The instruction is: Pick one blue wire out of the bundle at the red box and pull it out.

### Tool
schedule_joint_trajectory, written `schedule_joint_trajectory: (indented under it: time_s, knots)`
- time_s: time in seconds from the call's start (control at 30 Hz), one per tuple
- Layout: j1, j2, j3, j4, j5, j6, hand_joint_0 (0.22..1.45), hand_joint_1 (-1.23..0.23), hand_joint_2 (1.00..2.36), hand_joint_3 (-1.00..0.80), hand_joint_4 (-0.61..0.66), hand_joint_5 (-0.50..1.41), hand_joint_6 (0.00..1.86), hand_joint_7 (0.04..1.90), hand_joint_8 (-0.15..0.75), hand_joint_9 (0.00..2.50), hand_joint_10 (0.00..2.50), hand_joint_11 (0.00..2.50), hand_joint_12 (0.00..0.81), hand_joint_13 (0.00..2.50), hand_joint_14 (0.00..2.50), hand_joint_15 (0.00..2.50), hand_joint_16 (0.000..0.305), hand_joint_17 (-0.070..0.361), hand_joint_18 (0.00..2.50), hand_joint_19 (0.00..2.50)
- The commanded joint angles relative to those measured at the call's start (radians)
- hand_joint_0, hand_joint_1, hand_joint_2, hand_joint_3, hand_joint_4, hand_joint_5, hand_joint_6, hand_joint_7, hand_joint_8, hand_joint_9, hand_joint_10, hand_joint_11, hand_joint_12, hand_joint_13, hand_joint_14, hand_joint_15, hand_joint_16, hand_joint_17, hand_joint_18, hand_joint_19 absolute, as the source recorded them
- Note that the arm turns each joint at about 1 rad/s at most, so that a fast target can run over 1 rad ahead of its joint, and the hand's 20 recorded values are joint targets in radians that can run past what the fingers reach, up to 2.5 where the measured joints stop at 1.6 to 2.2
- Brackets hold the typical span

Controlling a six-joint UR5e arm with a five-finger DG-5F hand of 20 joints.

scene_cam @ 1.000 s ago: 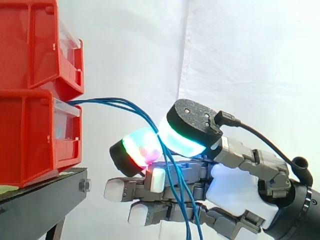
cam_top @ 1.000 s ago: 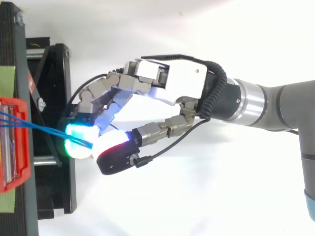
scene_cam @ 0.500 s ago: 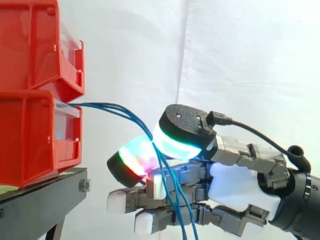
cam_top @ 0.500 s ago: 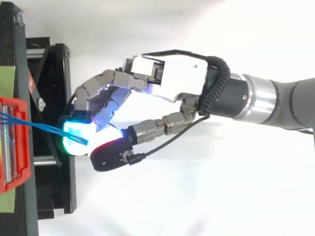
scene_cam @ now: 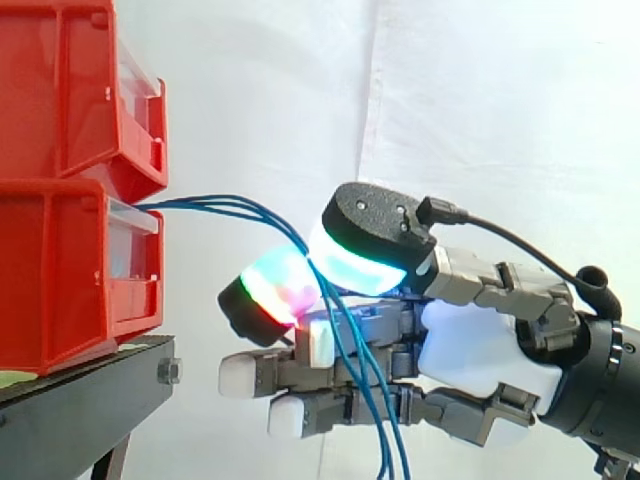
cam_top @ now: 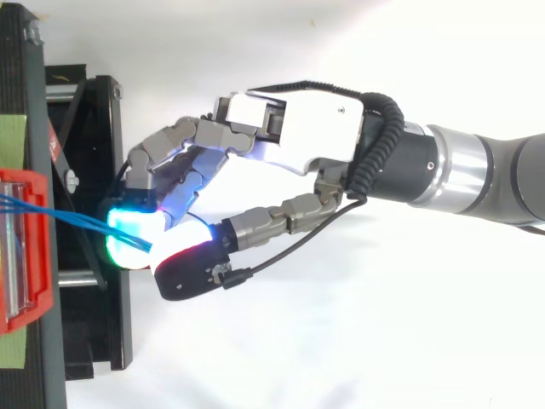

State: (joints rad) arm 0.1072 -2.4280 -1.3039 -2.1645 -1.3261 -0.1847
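at the front of the hand (scene_cam: 480,350), the thumb and one curled finger press their glowing pads (scene_cam: 275,292) together on the blue wires (scene_cam: 225,206), pinching the bundle where it bends. how many strands sit inside the pinch cannot be told. the other fingers lie straight and relaxed below the pinch, white tips pointing away from the palm, and the blue wires hang down across them.

from the pinch the blue wires rise in a shallow arc away from the hand and run into the front of the lower red bin (scene_cam: 60,270). it sits beyond the fingertips, under an upper red bin (scene_cam: 70,90), on a black stand (scene_cam: 85,385). a white curtain (scene_cam: 500,120) hangs behind the hand.

the side view shows the stacked bins and the strands dropping past the lower fingers to the bottom edge. the top view shows the back of the hand (cam_top: 298,136), with the thumb closing in from one side and the fingers from the other. it also shows the blue wires (cam_top: 77,223) spanning the gap between the lower red bin (cam_top: 38,256) and the pads, which are near the bin but apart from it.
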Motion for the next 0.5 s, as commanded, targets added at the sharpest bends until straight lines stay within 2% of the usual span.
schedule_joint_trajectory:
  time_s: [0.0,0.17,0.47]
  knots:
    - [-0.001,0.009,0.000,-0.002,-0.001,-0.001,0.64,-0.91,1.02,-0.17,0.10,-0.16,0.92,1.05,0.278,0.97,0.02,0.77,0.362,0.63,0.01,0.39,0.051,0.114,0.58,0.50]
    - [-0.003,0.010,0.000,-0.008,-0.005,-0.001,0.67,-0.96,1.02,-0.23,0.13,-0.17,0.93,1.06,0.271,0.96,0.02,0.76,0.360,0.64,0.01,0.39,0.050,0.114,0.58,0.49]
    - [-0.004,0.009,0.000,-0.008,-0.005,-0.002,0.61,-0.88,1.01,-0.36,0.16,-0.15,0.91,1.06,0.278,1.00,0.02,0.75,0.362,0.66,0.01,0.39,0.050,0.112,0.59,0.53]
